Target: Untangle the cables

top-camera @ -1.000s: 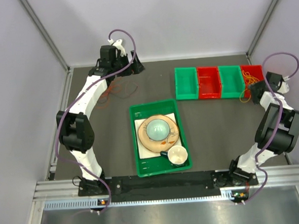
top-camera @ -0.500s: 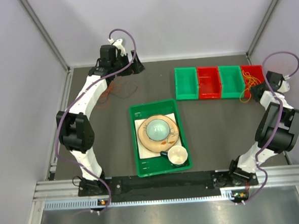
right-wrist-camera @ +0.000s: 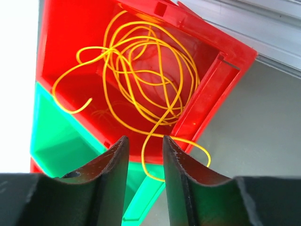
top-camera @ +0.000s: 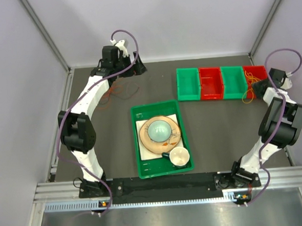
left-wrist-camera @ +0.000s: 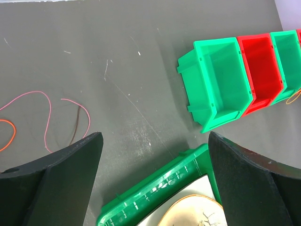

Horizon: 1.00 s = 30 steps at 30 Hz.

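Left gripper (left-wrist-camera: 155, 136) is hanging wide open near pink wires (left-wrist-camera: 48, 110); right gripper (right-wrist-camera: 145, 141) is sitting barely parted, yellow cable (right-wrist-camera: 141, 70) seemingly threading through the gap.

Bins run green (top-camera: 187, 84), red (top-camera: 210, 82), green (top-camera: 234, 81), red (right-wrist-camera: 70, 28); the end red one has a yellow cable (right-wrist-camera: 141, 77). Table (left-wrist-camera: 117, 56) dk grey w/ pale scratches. Pink wire (left-wrist-camera: 49, 110), orange wire (left-wrist-camera: 13, 130), brown wire (left-wrist-camera: 75, 125). Tray (top-camera: 142, 167) green, mat (top-camera: 140, 125) white, plate (top-camera: 148, 144) tan, bowl (top-camera: 157, 129) teal, cup (top-camera: 179, 156) cream. Arm hoses (top-camera: 64, 123) purple.
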### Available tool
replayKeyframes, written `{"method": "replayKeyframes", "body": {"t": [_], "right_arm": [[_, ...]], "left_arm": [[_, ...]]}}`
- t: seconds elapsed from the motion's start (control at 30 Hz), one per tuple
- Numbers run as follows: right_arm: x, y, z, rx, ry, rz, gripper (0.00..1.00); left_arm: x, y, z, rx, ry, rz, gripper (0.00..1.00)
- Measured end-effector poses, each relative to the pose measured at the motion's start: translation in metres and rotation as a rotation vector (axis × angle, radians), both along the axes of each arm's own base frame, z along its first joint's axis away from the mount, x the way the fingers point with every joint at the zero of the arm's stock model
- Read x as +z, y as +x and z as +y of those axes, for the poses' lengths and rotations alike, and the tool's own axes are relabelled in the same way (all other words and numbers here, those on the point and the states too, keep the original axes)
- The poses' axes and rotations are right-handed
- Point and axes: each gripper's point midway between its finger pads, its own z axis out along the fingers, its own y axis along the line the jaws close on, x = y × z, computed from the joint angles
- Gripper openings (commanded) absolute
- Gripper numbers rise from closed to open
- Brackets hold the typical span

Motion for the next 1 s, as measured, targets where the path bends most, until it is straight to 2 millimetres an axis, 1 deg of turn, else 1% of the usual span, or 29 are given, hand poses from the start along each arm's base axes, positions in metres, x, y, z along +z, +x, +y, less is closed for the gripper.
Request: {"method": "replayKeyframes", "body": {"t": [0.07, 0.1, 0.13, 0.2, 0.23, 0.27, 0.6, 0.67, 0.77, 0.9, 1.0], "right_arm": [[-0.005, 0.001, 0.0, 0.002, 0.007, 0.01, 0.36], [-0.007, 0.002, 0.0, 0.002, 0.01, 0.014, 0.35], [-0.009, 0.002, 0.0, 0.002, 0.012, 0.018, 0.26], [-0.01, 0.003, 0.0, 0.003, 0.013, 0.019, 0.15], [-0.011, 0.003, 0.0, 0.004, 0.015, 0.019, 0.03], [-0.011, 0.003, 0.0, 0.005, 0.014, 0.019, 0.0], [-0.008, 0.002, -0.001, 0.005, 0.003, 0.018, 0.0], [-0.002, 0.002, -0.003, 0.006, -0.013, 0.009, 0.0], [0.017, 0.007, -0.008, 0.012, -0.051, -0.019, 0.0], [0.054, 0.026, -0.018, 0.029, -0.118, -0.095, 0.0], [0.076, 0.037, -0.023, 0.042, -0.165, -0.15, 0.0]], "left_arm": [[-0.001, 0.0, 0.0, 0.0, 0.001, 0.002, 0.99], [-0.001, 0.0, 0.0, 0.0, 0.001, 0.003, 0.99], [-0.001, 0.0, 0.0, 0.0, 0.001, 0.002, 0.99], [0.001, 0.001, 0.0, 0.0, -0.001, -0.001, 0.99], [0.001, 0.001, 0.0, 0.0, -0.001, -0.002, 0.99], [0.001, 0.001, 0.0, 0.0, -0.001, -0.002, 0.99], [0.004, 0.001, 0.0, -0.001, 0.002, -0.006, 0.99], [0.004, 0.001, 0.0, -0.002, 0.002, -0.006, 0.99], [0.005, 0.001, 0.0, -0.001, 0.001, -0.008, 0.99], [0.006, 0.002, 0.0, -0.001, 0.0, -0.011, 0.99], [0.008, 0.002, 0.0, -0.001, 0.0, -0.013, 0.99]]}}
